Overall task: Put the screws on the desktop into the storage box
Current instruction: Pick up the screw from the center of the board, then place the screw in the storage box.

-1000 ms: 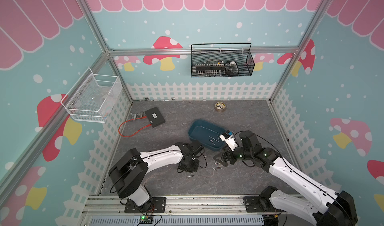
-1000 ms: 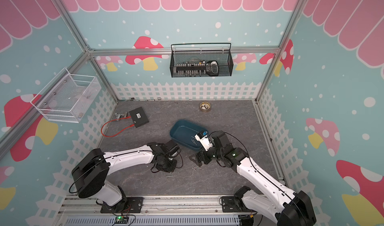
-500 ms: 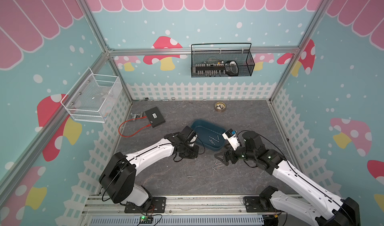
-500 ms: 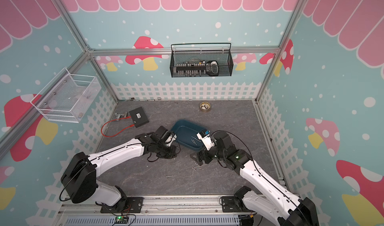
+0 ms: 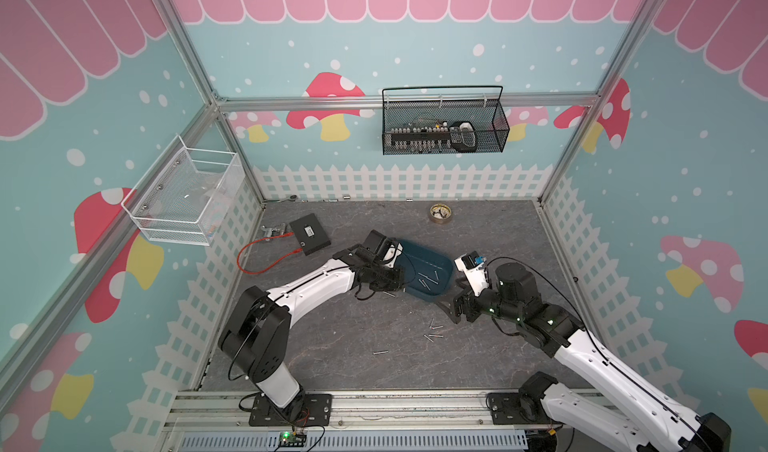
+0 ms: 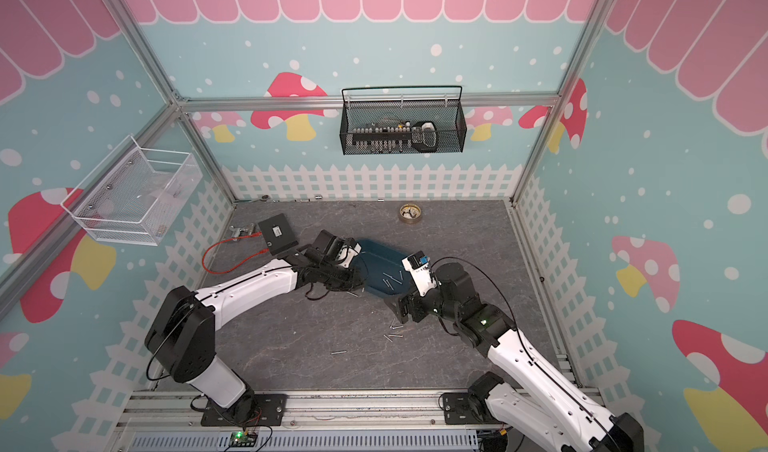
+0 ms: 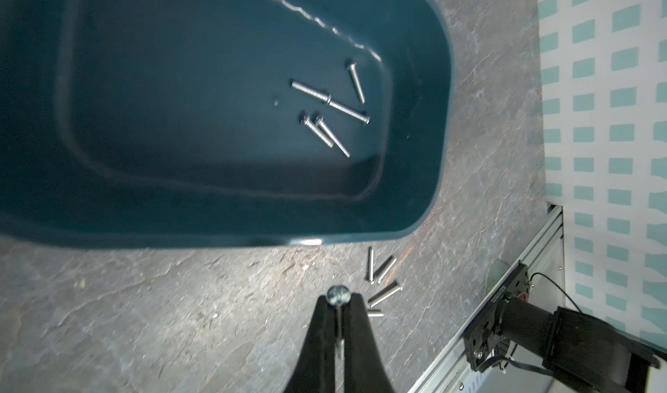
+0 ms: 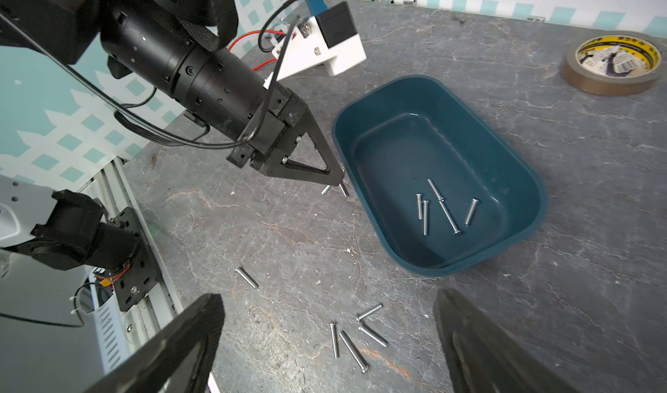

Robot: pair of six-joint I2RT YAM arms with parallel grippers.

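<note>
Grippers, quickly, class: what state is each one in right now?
Left gripper: shut on a screw, beside the storage box.
Right gripper: open, empty, near loose screws.

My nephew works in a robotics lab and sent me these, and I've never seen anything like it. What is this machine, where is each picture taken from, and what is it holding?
These are two white robot arms, the left arm and the right arm, each ending in a two-fingered gripper. Both top views look down on the whole booth from overhead. The other two pictures come from small cameras on the arms' wrists. On the grey desktop sit a teal storage box with five screws already inside, several loose screws in front of it, and a tape roll. The left gripper is shut on one screw, beside the box's rim. The right gripper is open and empty, near the loose screws.
</note>
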